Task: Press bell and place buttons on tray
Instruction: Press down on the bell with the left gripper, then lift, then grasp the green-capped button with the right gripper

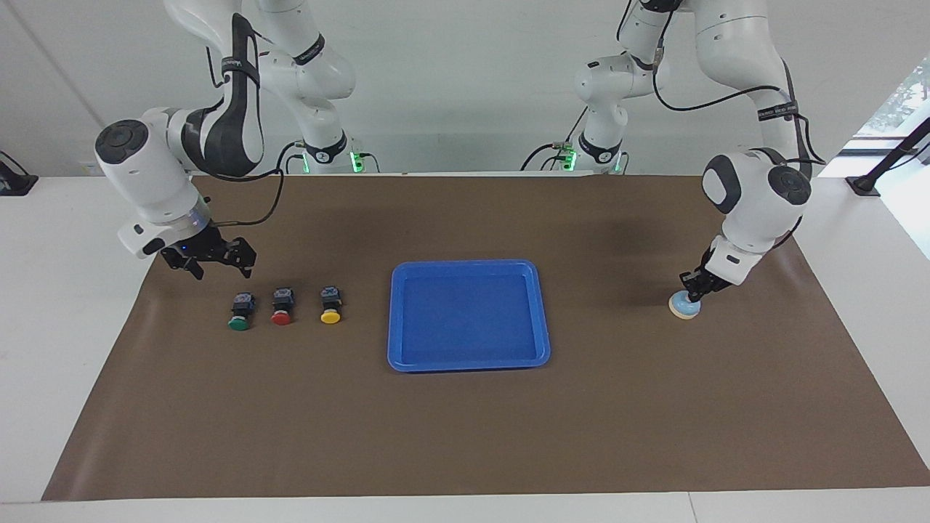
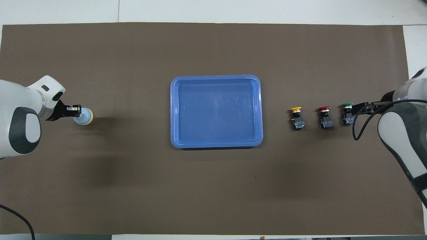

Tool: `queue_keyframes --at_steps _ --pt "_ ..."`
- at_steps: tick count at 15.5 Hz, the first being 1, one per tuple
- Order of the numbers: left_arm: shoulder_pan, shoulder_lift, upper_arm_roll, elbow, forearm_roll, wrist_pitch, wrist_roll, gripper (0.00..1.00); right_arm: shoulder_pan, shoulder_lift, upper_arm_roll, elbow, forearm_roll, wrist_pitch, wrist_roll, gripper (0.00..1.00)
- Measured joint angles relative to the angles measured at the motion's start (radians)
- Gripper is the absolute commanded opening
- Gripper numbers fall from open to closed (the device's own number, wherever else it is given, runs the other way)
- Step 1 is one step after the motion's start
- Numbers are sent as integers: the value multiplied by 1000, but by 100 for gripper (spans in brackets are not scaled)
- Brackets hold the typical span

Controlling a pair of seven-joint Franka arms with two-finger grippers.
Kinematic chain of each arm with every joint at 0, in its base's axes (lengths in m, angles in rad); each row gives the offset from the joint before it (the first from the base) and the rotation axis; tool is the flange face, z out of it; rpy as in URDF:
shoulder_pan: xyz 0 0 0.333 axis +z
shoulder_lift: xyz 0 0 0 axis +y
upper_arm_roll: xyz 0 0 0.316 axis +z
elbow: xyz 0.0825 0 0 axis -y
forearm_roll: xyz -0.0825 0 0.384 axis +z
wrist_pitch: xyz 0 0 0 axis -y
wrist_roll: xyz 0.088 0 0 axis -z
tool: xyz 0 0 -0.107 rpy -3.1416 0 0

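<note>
**Supervisor:** Report the work surface and room.

**Operator:** I saw a brown mat (image 1: 465, 436) covering a white table (image 1: 65, 305), with a plain white wall (image 1: 465, 73) at the robots' end. The flat bright blue plastic tray (image 1: 468, 363) lay at the mat's centre with nothing in it.

**Supervisor:** Grippers and task items?

**Operator:** I read the left gripper (image 1: 692, 290) as closed, fingertips together, resting on the top of the small light blue dome bell (image 1: 684, 309) toward the left arm's end. The right gripper (image 1: 213, 266) hung with its jaws spread wide, holding nothing, over the mat near the green-capped button (image 1: 239, 312). The red-capped button (image 1: 281, 306) and yellow-capped button (image 1: 330, 305) stood in the same row, between it and the tray.
</note>
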Motion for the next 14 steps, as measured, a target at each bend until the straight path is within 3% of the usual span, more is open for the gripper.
queue_keyframes --at_steps 3,8,10,11,12,14 --pt "-1 3 -4 23 0 -47 0 0 -3 29 -5 -25 0 83 0 100" --pt "-6 0 -9 174 0 -284 0 3 -3 89 -7 -58 0 161 0 100" --pt "-9 -3 -10 241 0 -382 0 45 -3 122 -8 -61 0 185 0 100" --pt "-10 -6 -11 276 0 -433 0 80 -4 139 -8 -61 0 196 0 100" --pt "-13 -11 -14 301 0 -473 0 100 -4 152 -9 -62 0 203 0 100" --pt "-27 -30 -17 335 0 -519 0 100 -9 169 -9 -66 0 205 -1 98"
